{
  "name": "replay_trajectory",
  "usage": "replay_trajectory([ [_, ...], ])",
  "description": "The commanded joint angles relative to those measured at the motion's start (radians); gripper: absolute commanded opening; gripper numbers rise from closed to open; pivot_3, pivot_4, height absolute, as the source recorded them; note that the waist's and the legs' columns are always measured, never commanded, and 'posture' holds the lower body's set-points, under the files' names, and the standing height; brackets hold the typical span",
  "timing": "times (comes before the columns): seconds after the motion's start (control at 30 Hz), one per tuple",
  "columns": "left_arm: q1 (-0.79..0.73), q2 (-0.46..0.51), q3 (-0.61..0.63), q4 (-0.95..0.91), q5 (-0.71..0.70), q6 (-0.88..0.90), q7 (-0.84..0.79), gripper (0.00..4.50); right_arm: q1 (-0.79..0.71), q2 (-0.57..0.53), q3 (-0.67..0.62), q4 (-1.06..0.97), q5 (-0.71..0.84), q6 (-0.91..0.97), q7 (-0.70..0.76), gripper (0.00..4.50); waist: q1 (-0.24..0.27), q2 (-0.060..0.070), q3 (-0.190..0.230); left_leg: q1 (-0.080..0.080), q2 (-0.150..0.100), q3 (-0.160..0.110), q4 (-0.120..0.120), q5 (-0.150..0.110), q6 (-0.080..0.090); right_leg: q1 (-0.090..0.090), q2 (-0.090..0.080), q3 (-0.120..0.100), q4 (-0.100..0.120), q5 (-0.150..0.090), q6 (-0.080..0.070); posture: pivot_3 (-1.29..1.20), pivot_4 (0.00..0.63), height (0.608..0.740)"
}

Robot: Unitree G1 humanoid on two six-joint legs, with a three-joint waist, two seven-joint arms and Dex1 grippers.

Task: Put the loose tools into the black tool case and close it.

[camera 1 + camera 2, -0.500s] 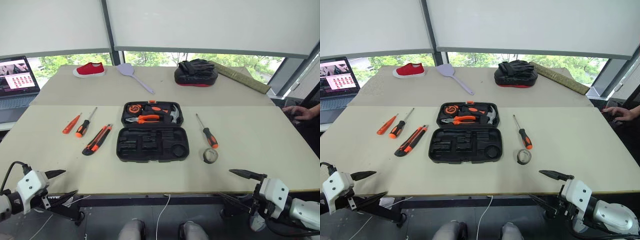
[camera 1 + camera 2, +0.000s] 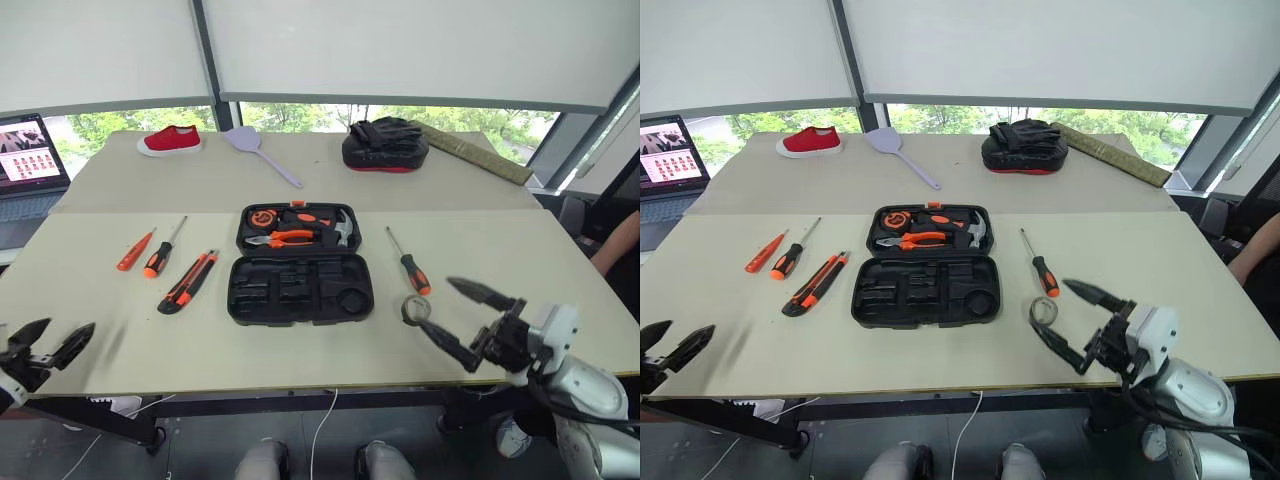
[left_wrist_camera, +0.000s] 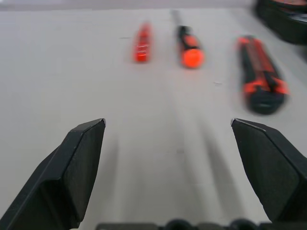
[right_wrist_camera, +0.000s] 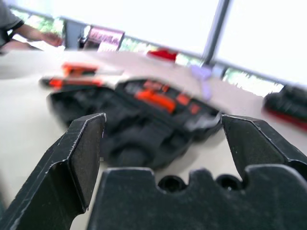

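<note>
A beige table point(image 2: 520, 260) held a black case point(image 2: 301, 262) lying open near its middle. The case's far half carried orange-handled tools in their recesses; the near half showed bare moulded recesses.

To the left of the case lay three loose tools, side by side and apart from one another: a slim orange pen point(image 2: 136, 250) farthest left, then a screwdriver point(image 2: 164, 249) with an orange-and-black handle, then an orange-black knife point(image 2: 188, 281) nearest the case. To the right of the case lay a second screwdriver point(image 2: 409, 265), and just nearer the table's front edge, a small dark tape roll point(image 2: 418, 309).

The left gripper point(image 2: 47, 343) hung at the table's front left edge, fingers spread wide, holding nothing; its wrist view looked across the table at the pen, screwdriver and knife. The right gripper point(image 2: 468, 320) hovered at the front right, just beside the tape roll, fingers also spread wide and empty.

On the far table sat a red shoe point(image 2: 170, 139), a lilac spatula point(image 2: 258, 150) and a black-and-red mitt point(image 2: 385, 146). A laptop point(image 2: 25, 155) stood at the far left.
</note>
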Motion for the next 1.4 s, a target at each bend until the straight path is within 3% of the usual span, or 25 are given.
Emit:
replay_trajectory([
  [0.03,-0.033,0.015,0.055,-0.016,-0.038,0.066,0.054,4.5,-0.017,0.009,-0.014,-0.046,0.015,0.008,-0.03,4.44,0.008,-0.001,0.0,0.0,0.0,0.0,0.0,0.0,0.0,-0.002,0.0,-0.001,0.0,0.0,0.0,0.0,0.15,0.74],
  [0.13,-0.143,0.059,-0.001,-0.061,-0.046,0.175,0.108,4.5,-0.028,0.008,-0.008,-0.048,0.007,0.012,-0.035,4.44,0.02,-0.001,0.0,0.0,0.0,0.0,0.0,0.0,-0.001,-0.001,-0.001,-0.001,0.0,0.0,0.0,0.0,0.15,0.74],
  [0.27,-0.378,0.116,-0.173,-0.085,-0.023,0.336,0.148,4.5,-0.03,-0.001,0.006,-0.022,-0.024,-0.009,-0.011,4.44,0.034,-0.004,-0.001,0.0,0.001,0.0,0.0,0.0,-0.001,0.0,0.0,-0.002,0.0,0.001,-0.001,0.0,0.15,0.74],
  [0.37,-0.56,0.12,-0.302,0.011,0.053,0.408,0.208,4.5,-0.032,0.007,0.01,-0.007,-0.034,-0.022,-0.006,4.44,0.031,-0.004,-0.002,0.0,0.0,0.001,0.0,0.0,-0.002,0.001,-0.001,-0.001,0.0,0.002,0.0,0.0,0.15,0.74],
  [0.6,-0.905,0.05,-0.518,0.365,0.259,0.277,0.232,4.5,-0.061,0.006,0.022,0.037,-0.053,-0.047,0.017,4.44,0.003,-0.004,-0.002,0.001,0.0,0.006,0.002,0.006,0.006,0.008,0.009,0.0,0.0,0.004,0.004,0.0,0.15,0.74],
  [0.87,-1.106,-0.063,-0.609,0.713,0.402,0.102,0.253,4.5,-0.047,0.008,0.01,0.029,-0.063,-0.058,0.013,4.44,0.001,-0.005,-0.001,0.001,0.001,0.006,0.002,0.006,0.006,0.009,0.01,0.0,0.0,0.004,0.004,0.0,0.15,0.74],
  [1.0,-1.138,-0.073,-0.613,0.806,0.44,0.073,0.259,3.42,-0.029,0.008,0.001,0.014,-0.065,-0.058,-0.001,4.5,-0.002,-0.006,-0.001,0.001,0.002,0.005,0.003,0.006,0.006,0.008,0.01,0.001,0.0,0.004,0.004,0.0,0.15,0.74],
  [1.2,-1.157,-0.092,-0.583,0.875,0.449,0.029,0.279,0.96,-0.007,0.008,0.0,-0.005,-0.07,-0.056,-0.018,4.5,0.001,-0.006,-0.001,0.001,0.001,0.005,0.003,0.006,0.006,0.008,0.01,0.001,0.0,0.004,0.004,0.0,0.15,0.74],
  [1.4,-1.151,-0.106,-0.501,0.832,0.364,-0.196,0.112,0.89,-0.008,-0.003,-0.014,-0.026,-0.057,-0.041,-0.029,4.5,0.004,-0.006,-0.001,0.0,0.002,0.005,0.004,0.006,0.006,0.008,0.01,0.0,0.001,0.004,0.004,0.0,0.15,0.74],
])
